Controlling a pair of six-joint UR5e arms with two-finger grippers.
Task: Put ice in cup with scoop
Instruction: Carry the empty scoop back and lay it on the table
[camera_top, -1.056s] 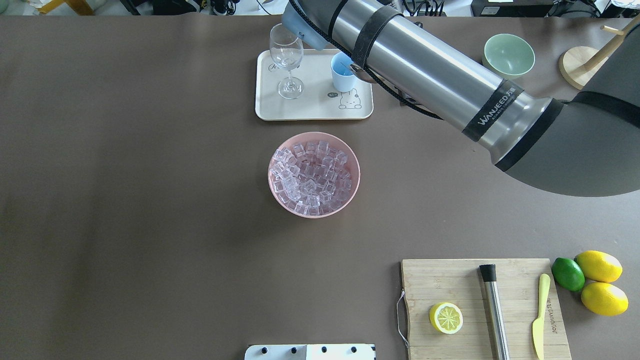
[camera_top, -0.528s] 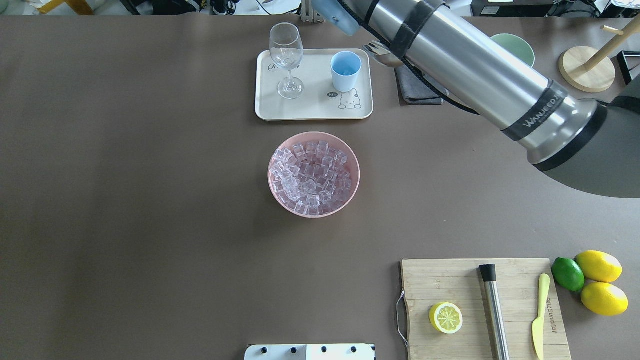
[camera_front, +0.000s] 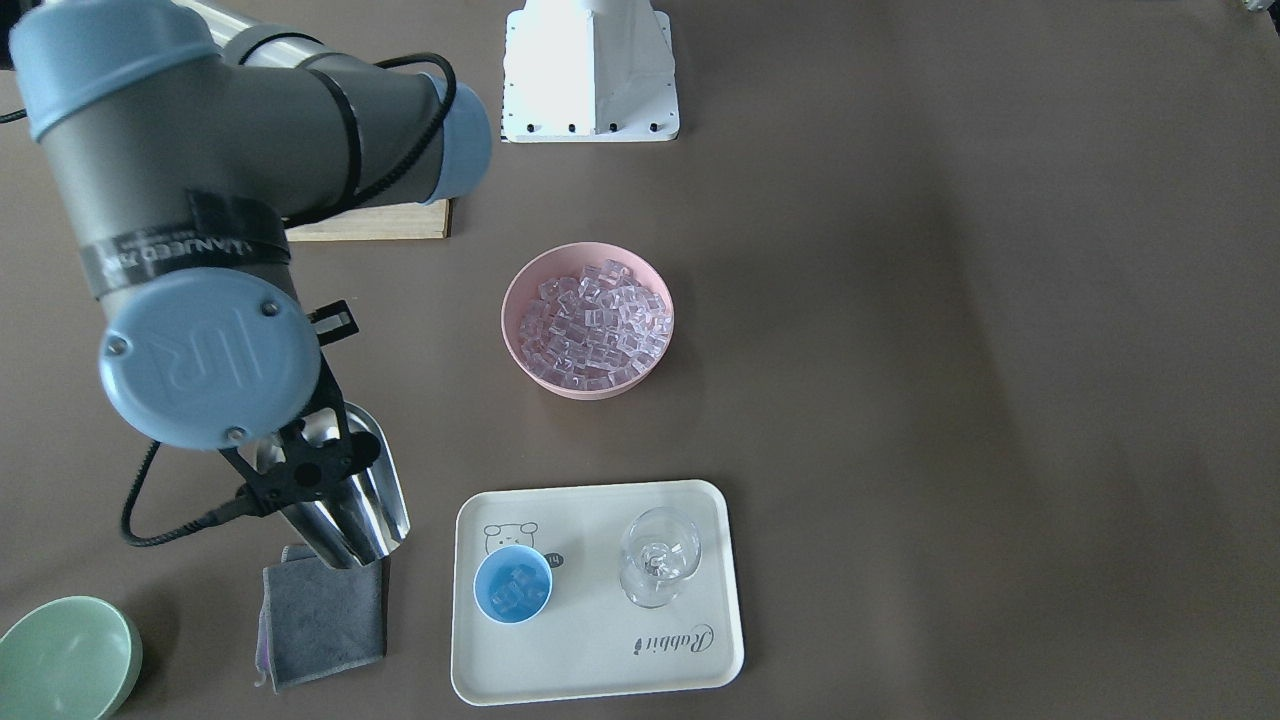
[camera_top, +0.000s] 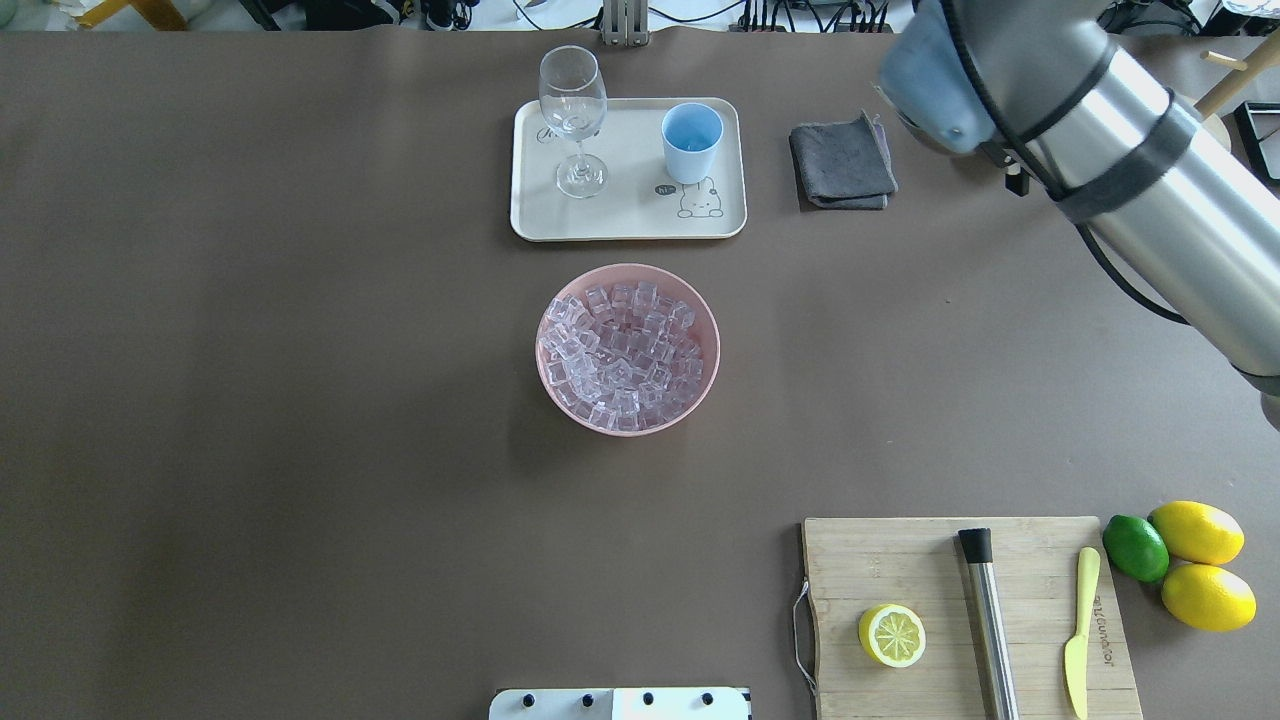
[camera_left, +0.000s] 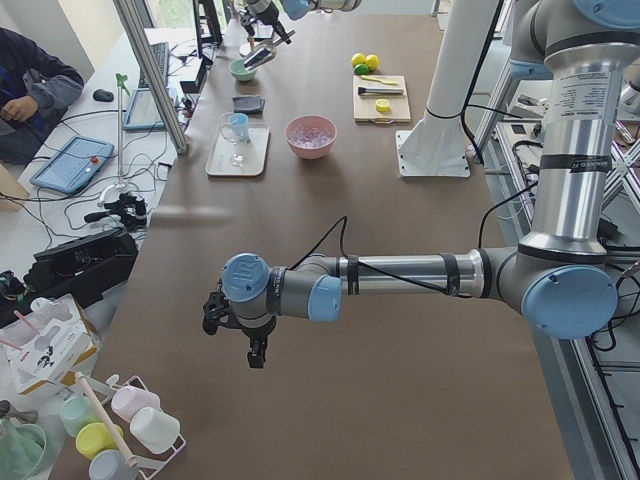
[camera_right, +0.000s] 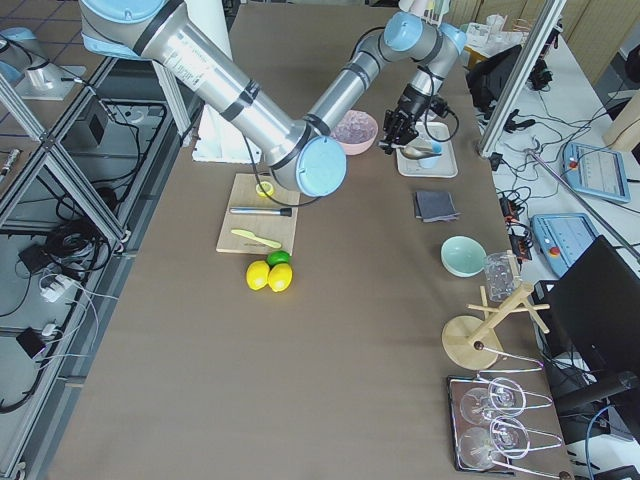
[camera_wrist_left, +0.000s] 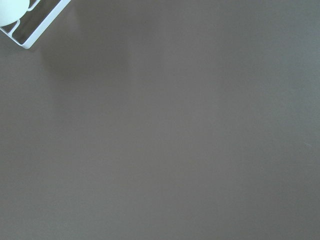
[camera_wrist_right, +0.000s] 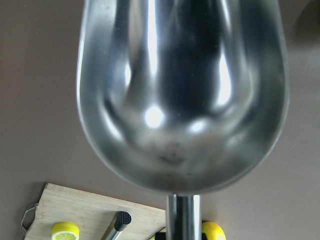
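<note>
Fingers of the right gripper (camera_front: 302, 476) sit mostly hidden behind the wrist and a black bracket, yet they're clamped on the scoop (camera_front: 355, 495) by its rod handle. The scoop hangs in the air over the near edge of the gray cloth (camera_front: 325, 610), just beside the tray (camera_front: 600, 660). From overhead the arm blocks the scoop. The wrist camera gets bare polished trough, with the handle running out of the bottom of the frame.

The left gripper (camera_left: 250, 345) shows only in the far side view, low over the table (camera_top: 300, 400); open or closed, I cannot tell.

On to the containers: the pink bowl (camera_front: 506, 325) is heaped with ice (camera_front: 592, 322). The cup (camera_front: 512, 585) stands on the tray with a few cubes inside, and the stemmed glass (camera_front: 658, 555) is beside it. A green bowl (camera_front: 60, 660) is cut off at the corner.
</note>
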